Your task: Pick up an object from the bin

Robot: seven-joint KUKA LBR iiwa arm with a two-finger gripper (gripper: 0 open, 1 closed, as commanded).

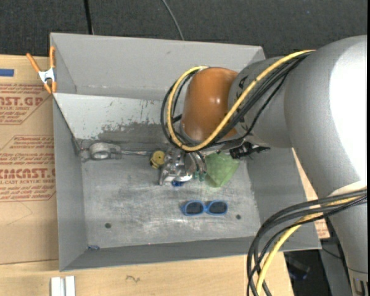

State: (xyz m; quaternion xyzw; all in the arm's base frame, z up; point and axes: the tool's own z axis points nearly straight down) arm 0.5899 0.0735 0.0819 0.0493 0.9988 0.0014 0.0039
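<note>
My gripper (176, 170) reaches down under the orange wrist cover into the middle of the bin, its metal fingers close to the floor. A small yellow round thing (156, 160) lies just left of the fingers. A pale green soft lump (221, 169) sits right beside the gripper on its right. A pair of blue goggle-like rings (205, 208) lies in front of it, nearer the front wall. Whether anything is between the fingers is hidden.
A grey metal tool with a round head and thin handle (111, 151) lies along the back left of the bin floor. The arm and its yellow and black cables cover the bin's right side.
</note>
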